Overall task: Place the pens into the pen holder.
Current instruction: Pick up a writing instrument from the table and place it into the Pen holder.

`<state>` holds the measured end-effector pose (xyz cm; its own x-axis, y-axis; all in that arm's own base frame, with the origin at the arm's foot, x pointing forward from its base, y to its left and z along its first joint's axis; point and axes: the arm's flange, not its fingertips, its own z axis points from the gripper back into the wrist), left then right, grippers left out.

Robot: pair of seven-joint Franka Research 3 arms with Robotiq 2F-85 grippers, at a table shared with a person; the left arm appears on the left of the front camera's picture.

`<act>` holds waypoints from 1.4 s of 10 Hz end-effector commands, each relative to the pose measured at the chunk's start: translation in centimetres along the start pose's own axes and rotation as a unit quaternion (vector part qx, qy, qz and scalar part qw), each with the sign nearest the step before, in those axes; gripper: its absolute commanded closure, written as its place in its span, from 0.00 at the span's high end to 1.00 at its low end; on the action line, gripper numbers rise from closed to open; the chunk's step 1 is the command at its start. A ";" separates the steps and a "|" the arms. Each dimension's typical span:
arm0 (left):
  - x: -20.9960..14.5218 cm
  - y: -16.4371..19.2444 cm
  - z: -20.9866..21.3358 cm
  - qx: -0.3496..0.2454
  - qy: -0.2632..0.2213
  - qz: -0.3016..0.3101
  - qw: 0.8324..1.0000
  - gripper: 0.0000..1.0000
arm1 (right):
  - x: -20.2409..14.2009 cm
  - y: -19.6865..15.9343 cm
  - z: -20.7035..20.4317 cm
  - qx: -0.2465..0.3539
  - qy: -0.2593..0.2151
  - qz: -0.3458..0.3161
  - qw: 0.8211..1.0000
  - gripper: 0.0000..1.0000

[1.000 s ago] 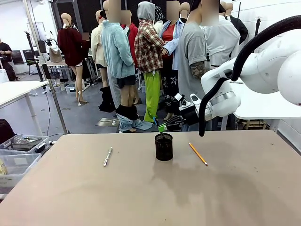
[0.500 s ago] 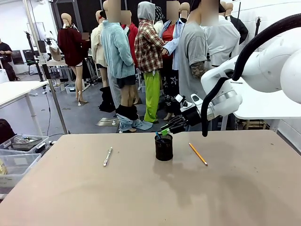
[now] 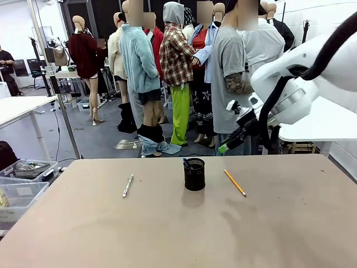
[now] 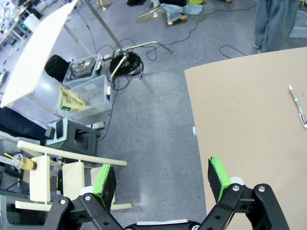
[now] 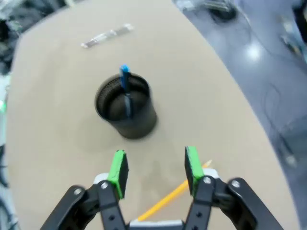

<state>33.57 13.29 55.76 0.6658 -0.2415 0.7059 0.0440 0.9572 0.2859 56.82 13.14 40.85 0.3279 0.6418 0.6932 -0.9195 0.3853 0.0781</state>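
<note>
The black mesh pen holder stands mid-table with a dark blue pen leaning inside it. From the right wrist the holder and the blue pen lie just ahead. A silver pen lies left of the holder, and a yellow pencil lies to its right. My right gripper hangs above and right of the holder, open with nothing between its fingers; the pencil runs beneath it. My left gripper is open over the floor beside the table's left edge, the silver pen far off.
The brown table is bare at the front. People stand behind its far edge. Plastic bins, cables and a white chair sit on the floor left of the table. A white table stands at the back right.
My right gripper opened and let the blue pen drop into the holder, then pulled up and away to the right. The left arm has not moved.
</note>
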 end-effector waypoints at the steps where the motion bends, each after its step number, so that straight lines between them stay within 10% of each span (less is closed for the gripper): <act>1: 0.0 0.2 -0.2 0.007 -0.003 -0.007 1.000 1.00 | 1.2 1.5 0.8 -0.006 0.096 -0.071 0.993 0.60; 7: 0.0 0.2 -0.2 0.007 -0.003 -0.007 1.000 1.00 | 4.2 -0.3 -4.0 -0.018 0.298 -0.183 0.937 0.60; 14: 0.0 0.2 -0.2 0.007 -0.003 -0.007 1.000 1.00 | 0.9 -1.1 -11.6 -0.160 0.350 -0.250 0.888 0.60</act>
<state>33.58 13.29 55.76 0.6659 -0.2416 0.7059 0.0440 0.9572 0.2860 60.90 20.88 33.71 0.8108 0.5853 0.0083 -0.5853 0.8107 0.0138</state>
